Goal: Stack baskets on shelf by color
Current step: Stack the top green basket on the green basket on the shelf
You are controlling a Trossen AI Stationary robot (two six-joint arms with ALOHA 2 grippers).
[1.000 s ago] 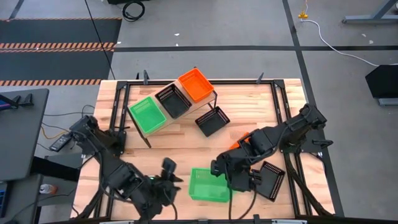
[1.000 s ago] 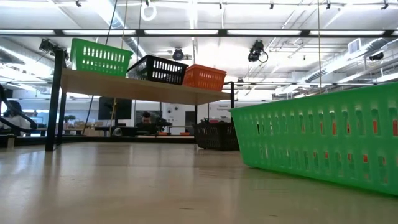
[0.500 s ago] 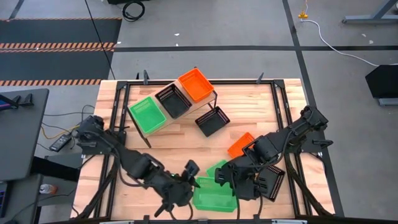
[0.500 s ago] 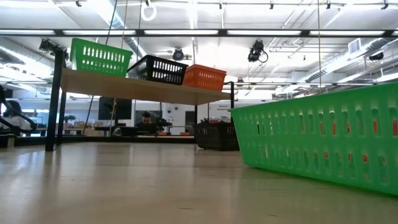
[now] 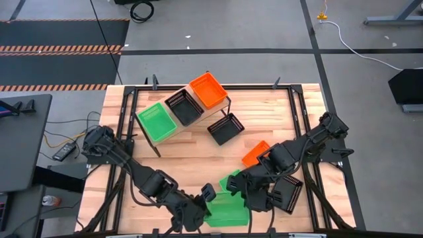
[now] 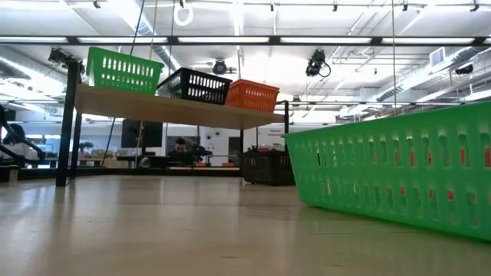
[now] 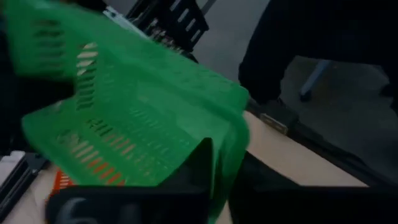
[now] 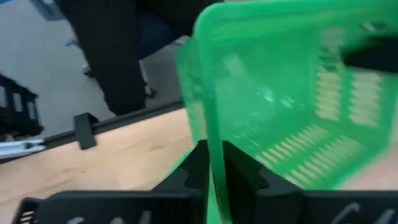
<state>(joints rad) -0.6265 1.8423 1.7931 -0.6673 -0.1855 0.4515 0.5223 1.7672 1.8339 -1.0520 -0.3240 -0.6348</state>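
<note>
The shelf (image 5: 173, 125) carries one green basket (image 5: 156, 122), one black basket (image 5: 184, 106) and one orange basket (image 5: 208, 89). Near the table's front edge another green basket (image 5: 228, 210) sits between my two grippers. My left gripper (image 5: 208, 196) is shut on its left wall and my right gripper (image 5: 239, 192) is shut on its far-right wall. A further patch of green (image 5: 231, 180) shows just beyond it. In the low view a green basket (image 6: 399, 169) rests with its bottom on the tabletop. My left gripper has the green basket's wall (image 7: 233, 134) between its fingers, one finger (image 7: 199, 168) inside and the other outside. It comes slanting down from the table's left. The basket looks tilted; I cannot tell whether it is clear of the table. My right gripper pinches the green basket's upright wall (image 8: 208, 124) near its rim, one finger (image 8: 198, 165) on each face. The fingers slant down from the table's right. The basket stretches away from the fingers, tilted.
On the table lie a black basket (image 5: 226, 127) near the shelf's right leg, an orange basket (image 5: 256, 153) behind my right arm and another black basket (image 5: 287, 190) at the right. Bare wood lies at the middle and the front left.
My left gripper has swung from the front left toward the table's right and a little down, rolling as it went. It has come onto the green basket's left wall. In the high view the green basket has shifted toward the near edge. My right arm has moved a little toward the near edge and turned slightly.
</note>
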